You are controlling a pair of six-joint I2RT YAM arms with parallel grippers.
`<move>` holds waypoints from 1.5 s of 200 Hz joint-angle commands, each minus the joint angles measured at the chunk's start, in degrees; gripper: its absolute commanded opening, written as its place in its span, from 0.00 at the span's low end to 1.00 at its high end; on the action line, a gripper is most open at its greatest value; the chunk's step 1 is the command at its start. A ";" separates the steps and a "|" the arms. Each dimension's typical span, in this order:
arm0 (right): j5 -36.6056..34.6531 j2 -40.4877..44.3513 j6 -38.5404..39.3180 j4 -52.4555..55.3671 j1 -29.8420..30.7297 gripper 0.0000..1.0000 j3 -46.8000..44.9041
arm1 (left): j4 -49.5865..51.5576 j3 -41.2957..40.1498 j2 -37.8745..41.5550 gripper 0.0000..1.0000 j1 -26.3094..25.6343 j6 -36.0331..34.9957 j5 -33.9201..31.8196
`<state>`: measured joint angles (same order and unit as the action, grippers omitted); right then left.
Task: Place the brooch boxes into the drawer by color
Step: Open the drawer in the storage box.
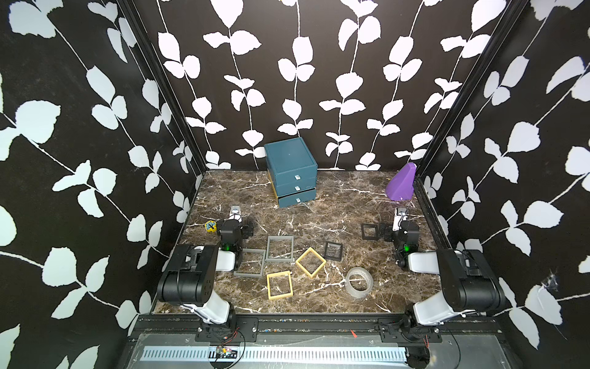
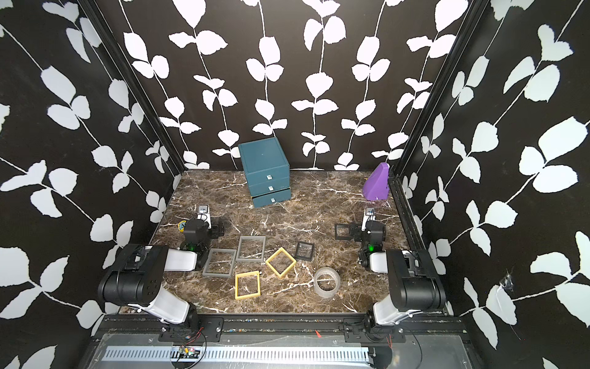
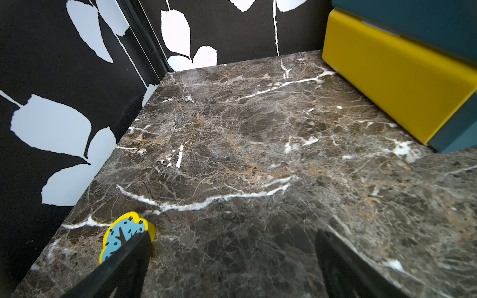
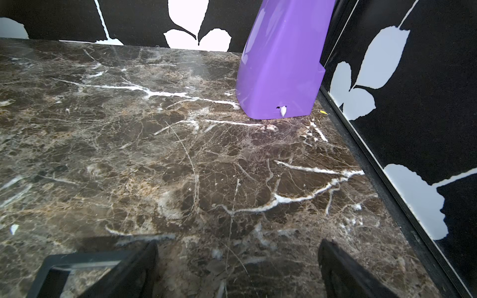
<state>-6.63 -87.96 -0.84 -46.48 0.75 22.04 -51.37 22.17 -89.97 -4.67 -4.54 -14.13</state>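
Six flat boxes lie on the marble surface (image 1: 319, 204). Two grey brooch boxes (image 1: 280, 249) sit side by side near the left arm. Two yellow brooch boxes (image 1: 310, 262) lie just beside them. One black brooch box (image 1: 333, 251) lies near the yellow ones. The other black brooch box (image 1: 370, 231) lies just beside the right gripper (image 4: 237, 242); it may touch a finger, but I cannot tell. The teal drawer (image 1: 292, 172) stands at the back, well apart from the boxes. The left gripper (image 3: 232, 240) and the right one both have their fingers wide apart and hold nothing. A clear tape roll (image 1: 359, 283) sits near the front. A purple wedge (image 1: 401, 183) stands in the back corner. A little tree-shaped piece lies by the left gripper.
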 commanded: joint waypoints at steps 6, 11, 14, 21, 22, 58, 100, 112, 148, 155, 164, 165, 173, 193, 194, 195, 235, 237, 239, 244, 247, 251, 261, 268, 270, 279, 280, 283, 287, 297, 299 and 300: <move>-0.06 0.58 0.15 -2.03 0.21 0.99 0.81 | -0.71 -0.02 1.20 0.99 0.38 0.23 0.22; -0.01 0.73 0.10 -2.20 0.25 0.99 0.64 | -0.89 -0.07 1.29 0.99 0.42 0.15 0.29; 0.02 0.76 0.02 -2.40 0.22 0.99 0.66 | -1.29 -0.05 1.29 0.99 0.38 -0.05 0.48; 0.03 2.00 -0.05 -1.68 0.26 0.99 1.37 | -0.64 0.76 2.07 0.99 0.29 -1.16 0.63; 0.03 2.31 0.00 -1.16 0.24 0.99 1.53 | 0.32 1.03 2.39 0.99 0.20 -1.21 0.66; -1.81 15.47 -6.42 32.69 2.03 0.99 23.34 | 42.63 22.81 14.71 0.99 -3.27 4.24 -6.45; 6.68 14.35 -50.41 63.20 -1.50 0.99 45.14 | 68.41 44.26 14.04 0.99 -5.54 34.67 -7.61; 11.93 11.97 -54.62 62.25 -0.58 0.99 46.57 | 62.28 44.26 12.23 0.99 -2.29 39.12 6.76; 19.61 2.89 -62.25 64.42 10.12 0.71 54.42 | 69.85 62.41 -0.95 0.75 -3.45 39.76 26.56; 21.08 1.80 -65.45 60.29 11.94 0.70 53.58 | 70.12 64.80 -2.78 0.75 -3.92 39.52 28.35; 22.71 0.19 -69.40 54.85 14.00 0.68 51.39 | 69.86 67.15 -4.58 0.74 -4.64 39.43 29.77; 22.93 -0.04 -69.88 54.44 14.31 0.68 51.32 | 69.84 67.40 -4.72 0.74 -4.69 39.43 29.91; 24.22 -1.96 -72.62 51.51 15.86 0.66 51.47 | 69.53 69.12 -6.25 0.74 -5.07 39.43 31.27; 26.89 -7.70 -78.92 43.93 19.23 0.62 52.54 | 70.15 73.06 -10.12 0.72 -5.94 39.60 33.62; 26.96 -7.86 -79.38 43.54 19.43 0.62 52.56 | 70.21 73.25 -10.30 0.72 -5.95 39.60 33.67; 26.95 -8.15 -79.70 43.21 19.58 0.62 52.61 | 70.28 73.44 -10.39 0.72 -5.96 39.60 33.79; 27.66 -17.59 -88.50 34.26 24.80 0.62 59.14 | 74.13 80.26 -16.93 0.66 -6.70 37.95 35.97; 27.58 -17.97 -88.97 33.67 24.95 0.62 59.34 | 74.55 80.65 -17.19 0.65 -6.72 37.72 36.00; 27.51 -18.41 -89.27 33.30 25.16 0.62 59.65 | 74.99 80.96 -17.50 0.65 -6.71 37.51 36.06; 27.36 -19.37 -90.21 32.47 25.63 0.62 60.35 | 75.90 81.71 -18.11 0.64 -6.82 37.14 35.99; 27.29 -19.95 -90.63 32.16 25.92 0.61 60.91 | 76.38 82.10 -18.44 0.64 -6.80 36.97 35.86; 27.25 -20.79 -91.24 31.87 26.20 0.61 61.58 | 76.77 82.40 -18.71 0.63 -6.77 36.70 35.69; 27.41 -22.94 -92.41 30.97 26.98 0.60 63.74 | 77.12 82.74 -19.25 0.60 -6.83 36.13 35.66; 27.54 -24.49 -93.11 30.75 27.53 0.58 65.45 | 77.27 82.86 -19.59 0.58 -6.83 35.83 35.71; 27.64 -24.83 -93.35 30.75 27.67 0.58 65.90 | 77.29 82.86 -19.66 0.58 -6.84 35.78 35.70; 27.61 -26.60 -94.22 30.27 28.34 0.57 67.75 | 77.75 83.06 -20.10 0.55 -6.77 35.32 35.67; 27.58 -26.80 -94.32 30.20 28.47 0.57 67.94 | 77.79 83.09 -20.12 0.55 -6.81 35.26 35.71; 27.62 -27.38 -94.62 30.08 28.70 0.57 68.55 | 77.95 83.10 -20.22 0.54 -6.84 35.14 35.70; 27.44 -28.09 -94.92 30.06 28.98 0.56 69.41 | 78.15 83.20 -20.37 0.53 -6.85 34.92 35.73; 27.31 -29.70 -95.53 30.26 29.71 0.56 71.42 | 78.85 83.22 -20.73 0.51 -6.93 34.32 35.52; 27.27 -30.07 -95.59 30.30 29.85 0.55 71.83 | 79.05 83.17 -20.76 0.51 -6.93 34.17 35.49; 27.19 -30.20 -95.67 30.26 29.88 0.55 71.96 | 79.14 83.19 -20.81 0.51 -6.93 34.08 35.49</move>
<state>20.23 -115.57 -90.67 -12.05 29.02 89.19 24.23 103.92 -110.65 -11.46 32.10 20.73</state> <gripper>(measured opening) 0.560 0.522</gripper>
